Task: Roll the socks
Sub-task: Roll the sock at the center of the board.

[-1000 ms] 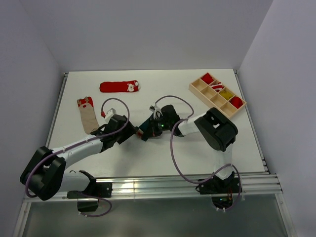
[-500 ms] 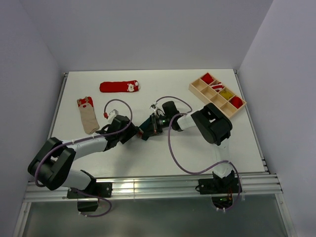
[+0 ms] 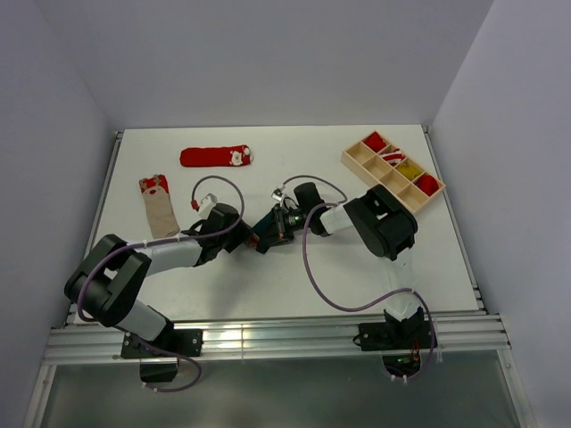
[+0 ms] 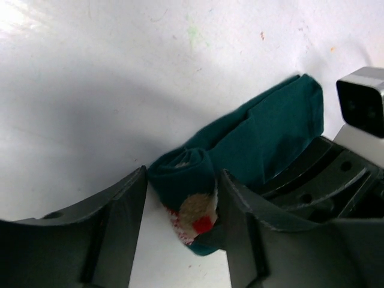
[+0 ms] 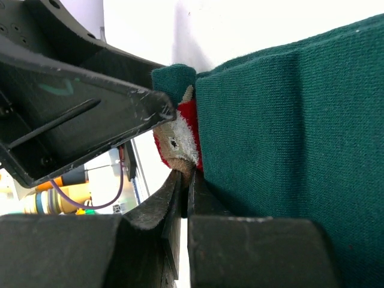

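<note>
Right claw (image 4: 181,186) clamps the green sock (image 4: 264,129); finely knitted, one end tightly rolled.

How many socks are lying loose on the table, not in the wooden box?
3. A red sock at the back, a tan sock on the left, and a green sock mid-table, partly hidden between the left gripper and right gripper.

Green sock (image 4: 264,129), mid-table: one end wound into a tight roll, with a red, white and tan pattern on the roll's open face. The rest lies flat with a lengthwise ridge.
Red sock (image 3: 217,157): flat, unrolled, crosswise near the far edge, white figure toward its right end.
Tan sock (image 3: 161,212): flat, unrolled, far left, red-and-white end pointing away.
</note>
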Robot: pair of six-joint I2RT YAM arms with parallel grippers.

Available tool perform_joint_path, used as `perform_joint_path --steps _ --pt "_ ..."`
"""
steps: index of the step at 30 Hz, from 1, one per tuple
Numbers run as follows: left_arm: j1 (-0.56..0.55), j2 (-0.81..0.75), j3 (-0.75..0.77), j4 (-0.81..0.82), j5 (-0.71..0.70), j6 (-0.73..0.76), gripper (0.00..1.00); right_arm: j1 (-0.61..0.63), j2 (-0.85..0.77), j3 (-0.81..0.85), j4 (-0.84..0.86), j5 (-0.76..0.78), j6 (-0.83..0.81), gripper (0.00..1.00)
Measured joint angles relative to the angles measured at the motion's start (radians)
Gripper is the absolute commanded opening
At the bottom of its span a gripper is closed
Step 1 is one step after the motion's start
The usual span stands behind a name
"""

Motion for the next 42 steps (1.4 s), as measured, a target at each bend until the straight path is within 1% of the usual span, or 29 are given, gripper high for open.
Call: perform_joint_path --steps 2,3,5,6,7,8,9,11,12,13,17,18,20,21,25,27,30,32,36,42 --pt "0.000 0.021 0.012 0.004 -0.003 -0.003 0.49 -0.002 0.003 0.000 0.006 -0.005 0.003 0.00" --pt "0.000 0.030 0.015 0.010 -0.006 -0.006 0.43 -0.002 0.003 0.000 0.007 -0.005 0.003 0.00" --pt "0.000 0.047 0.023 0.014 -0.012 -0.011 0.38 -0.002 0.003 -0.003 0.013 -0.002 0.003 0.00" --pt "0.000 0.055 0.026 0.018 -0.013 -0.011 0.31 -0.002 0.001 -0.006 0.016 0.000 0.001 0.00" --pt "0.000 0.062 0.029 0.022 -0.014 -0.014 0.27 -0.002 -0.002 -0.010 0.019 0.006 0.000 0.01" --pt "-0.001 0.067 0.029 0.024 -0.015 -0.014 0.23 -0.002 -0.008 -0.016 0.023 0.015 -0.003 0.04" --pt "-0.001 0.073 0.032 0.028 -0.015 -0.018 0.16 -0.002 -0.016 -0.024 0.025 0.025 -0.007 0.09" --pt "-0.003 0.082 0.043 0.026 -0.014 -0.018 0.09 -0.002 -0.041 -0.046 0.027 0.058 -0.019 0.16" --pt "-0.004 0.086 0.048 0.024 -0.013 -0.017 0.03 -0.001 -0.053 -0.055 0.026 0.072 -0.024 0.22" --pt "-0.006 0.089 0.055 0.021 -0.012 -0.016 0.00 -0.001 -0.067 -0.066 0.026 0.092 -0.031 0.25" --pt "-0.013 0.094 0.087 -0.031 -0.016 0.003 0.00 0.011 -0.136 -0.117 0.021 0.177 -0.075 0.32" --pt "-0.015 0.095 0.097 -0.050 -0.018 0.008 0.00 0.020 -0.161 -0.138 0.021 0.215 -0.091 0.36" --pt "-0.020 0.096 0.121 -0.095 -0.021 0.029 0.00 0.034 -0.221 -0.183 0.007 0.288 -0.123 0.38" --pt "-0.022 0.096 0.131 -0.116 -0.024 0.038 0.00 0.043 -0.249 -0.202 -0.001 0.320 -0.140 0.42" --pt "-0.030 0.096 0.173 -0.209 -0.032 0.085 0.00 0.097 -0.380 -0.271 -0.030 0.508 -0.219 0.47" --pt "-0.034 0.097 0.201 -0.265 -0.037 0.116 0.00 0.140 -0.441 -0.296 -0.036 0.615 -0.264 0.50" --pt "-0.042 0.106 0.237 -0.328 -0.042 0.154 0.00 0.225 -0.491 -0.303 -0.034 0.759 -0.340 0.54" --pt "-0.044 0.112 0.257 -0.362 -0.042 0.176 0.00 0.283 -0.504 -0.303 -0.032 0.837 -0.383 0.56" --pt "-0.045 0.126 0.292 -0.420 -0.041 0.208 0.00 0.381 -0.509 -0.303 -0.023 0.960 -0.467 0.56" --pt "-0.045 0.158 0.337 -0.465 -0.036 0.238 0.00 0.475 -0.503 -0.300 -0.014 1.093 -0.555 0.56"
